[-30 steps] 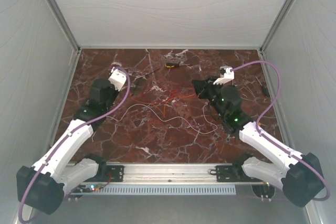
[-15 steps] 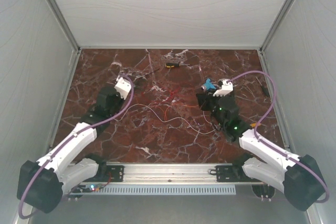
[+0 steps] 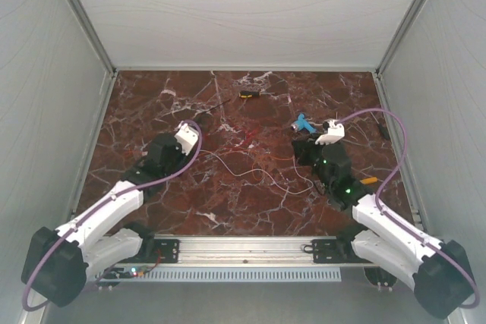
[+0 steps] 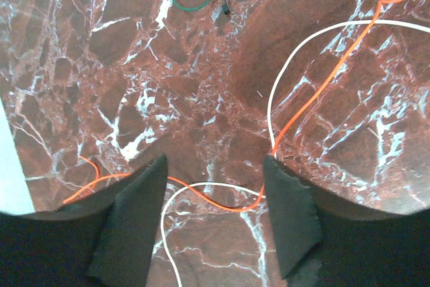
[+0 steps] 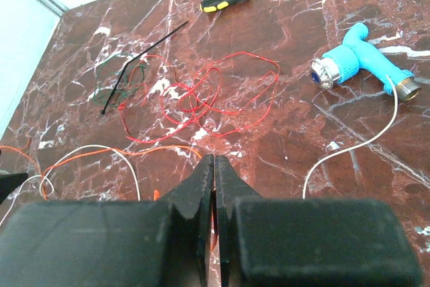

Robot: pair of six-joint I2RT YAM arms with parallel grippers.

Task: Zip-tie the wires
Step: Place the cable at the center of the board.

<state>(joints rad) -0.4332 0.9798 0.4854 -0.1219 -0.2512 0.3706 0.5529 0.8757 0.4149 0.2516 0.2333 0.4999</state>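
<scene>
Two fingers of the left gripper [image 4: 215, 173] stood apart just above the marble table [image 4: 87, 65], gripping nothing; an orange wire [image 4: 322, 85] and a white wire [image 4: 272, 99] crossed the gap between them, which I judged a lineup for gathering strands. The wires [image 3: 250, 174] lay loose and unbundled mid-table, between the arms. Farther back, the black zip tie [image 5: 144, 62] lay untouched across a green wire [image 5: 111, 75], beside a tangled red wire [image 5: 201, 99], with a yellow-handled screwdriver [image 5: 228, 1] beyond. The right gripper [image 5: 213, 166] was pressed closed on the orange wire, pointed toward the red tangle. A blue spray nozzle [image 5: 349, 58] sat to its right, a white strand curving up beside it.
</scene>
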